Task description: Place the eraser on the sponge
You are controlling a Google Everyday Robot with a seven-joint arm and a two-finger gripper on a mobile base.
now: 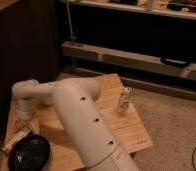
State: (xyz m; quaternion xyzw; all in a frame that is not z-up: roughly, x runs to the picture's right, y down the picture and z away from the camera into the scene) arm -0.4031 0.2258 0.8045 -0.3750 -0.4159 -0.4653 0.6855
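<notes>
The gripper [26, 119] hangs low at the left end of the desk [133, 135], jaws wide and seemingly empty, near the eraser [16, 140], which lies flat beside the black pan [30, 154].

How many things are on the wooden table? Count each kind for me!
pan: 1
bottle: 1
eraser: 1
Total: 3 that show on the table; the arm hides part of it.
The tool hangs at the table's left side, just above the eraser.
</notes>
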